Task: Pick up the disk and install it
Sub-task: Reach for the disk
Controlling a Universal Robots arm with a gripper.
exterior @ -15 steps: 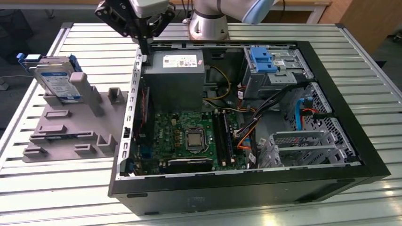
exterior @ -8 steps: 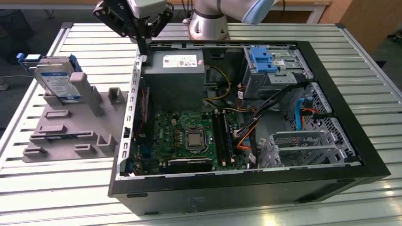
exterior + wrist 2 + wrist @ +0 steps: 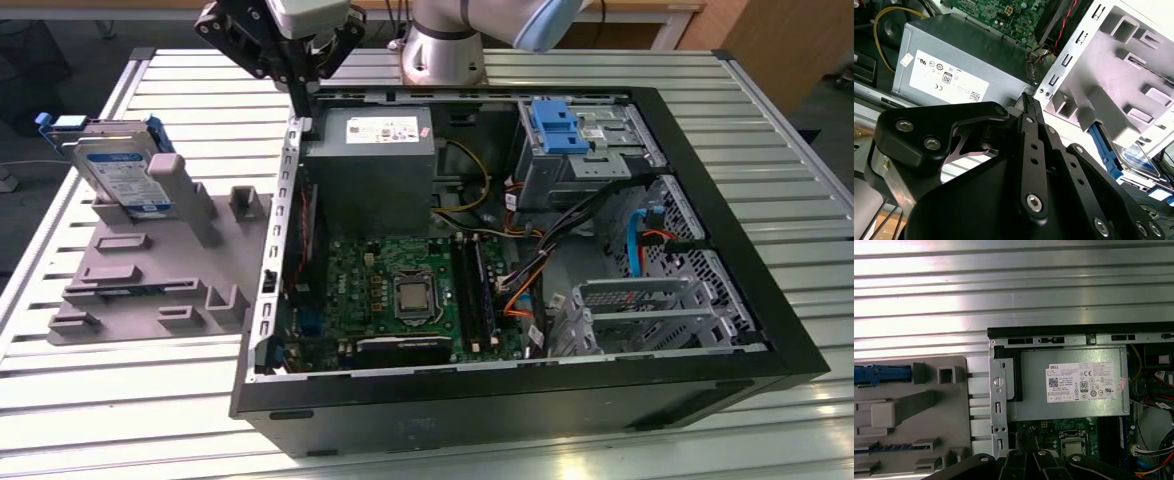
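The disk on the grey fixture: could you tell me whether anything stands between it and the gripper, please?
Nothing visible does. The gripper hangs above the case wall; the disk stands on the fixture at the exterior view's left, leaning on a grey post.

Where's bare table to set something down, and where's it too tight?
Bare table lies between the grey fixture block and the near edge, on the exterior view's left of the computer case. A narrower strip borders the case on that view's right. Crowded: posts around the disk, and inside the case.
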